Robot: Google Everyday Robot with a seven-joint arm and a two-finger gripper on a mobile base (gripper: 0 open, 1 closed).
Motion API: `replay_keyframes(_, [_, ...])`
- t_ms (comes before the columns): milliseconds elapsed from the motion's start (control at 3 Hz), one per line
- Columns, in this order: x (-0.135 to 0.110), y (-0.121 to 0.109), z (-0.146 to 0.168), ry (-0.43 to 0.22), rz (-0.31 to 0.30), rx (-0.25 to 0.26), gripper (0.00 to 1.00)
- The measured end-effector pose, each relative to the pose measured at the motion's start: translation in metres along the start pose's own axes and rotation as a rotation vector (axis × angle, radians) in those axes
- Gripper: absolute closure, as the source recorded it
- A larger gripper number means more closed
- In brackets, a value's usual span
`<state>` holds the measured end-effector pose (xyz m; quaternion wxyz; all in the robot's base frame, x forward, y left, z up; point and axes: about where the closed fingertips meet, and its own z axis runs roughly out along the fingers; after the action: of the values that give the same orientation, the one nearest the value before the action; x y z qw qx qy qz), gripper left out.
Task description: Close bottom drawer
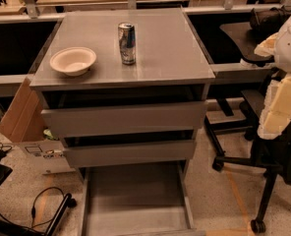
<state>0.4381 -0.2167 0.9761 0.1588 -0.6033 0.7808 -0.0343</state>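
Note:
The grey cabinet (123, 80) stands in the middle of the view with three drawers. The bottom drawer (135, 200) is pulled far out toward me; its inside is bare and its front panel lies at the bottom edge of the view. The top drawer (123, 119) and the middle drawer (128, 153) each stand slightly out from the frame. My gripper (276, 107) shows as pale cream and white shapes at the right edge, level with the upper drawers, well right of the cabinet and apart from the bottom drawer.
A white bowl (72, 60) and a drink can (127, 43) stand on the cabinet top. A black office chair (263, 166) is close on the right. A cardboard box (20, 114), a white box (42, 154) and floor cables (42, 205) are on the left.

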Motion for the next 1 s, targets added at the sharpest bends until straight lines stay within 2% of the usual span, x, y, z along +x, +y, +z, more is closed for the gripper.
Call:
replay_keyframes(333, [0.0,0.0,0.0,0.0,0.0,0.0,0.0])
replay_keyframes(667, [0.006,0.006,0.016,-0.012,0.0,0.009,0.0])
replay_keyframes(1000, [0.032,0.047,0.072,-0.059,-0.02,0.032,0.0])
